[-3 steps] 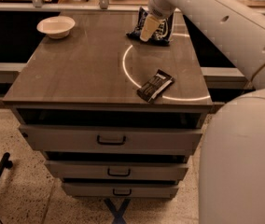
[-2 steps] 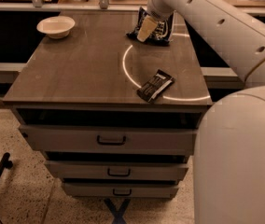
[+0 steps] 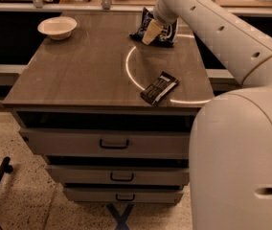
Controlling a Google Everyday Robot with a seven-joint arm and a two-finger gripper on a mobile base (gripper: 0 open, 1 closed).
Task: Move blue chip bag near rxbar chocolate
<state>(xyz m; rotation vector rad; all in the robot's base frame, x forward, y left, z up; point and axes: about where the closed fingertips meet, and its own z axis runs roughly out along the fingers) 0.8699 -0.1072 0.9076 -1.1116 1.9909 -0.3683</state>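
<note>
Close to the front edge of the grey-brown wooden worktop (image 3: 78, 71), the slim black-brown rxbar chocolate (image 3: 160, 87) is lying flat across a thin white ring of light (image 3: 128, 68), its long axis running from about 8 o'clock to 2 o'clock. Farther back, the crinkled glossy dark-blue chip bag (image 3: 141, 28) is sitting near the far edge, with the robot's cream-tipped tool (image 3: 152, 32) coming down onto it; whether the tool is gripping the bag cannot be told. From tool and bag, the bar is lying at roughly 6 o'clock, well apart, so the carry is probably running straight toward the front edge. A round white bowl (image 3: 57, 27) is resting at the bag's 9 o'clock.
</note>
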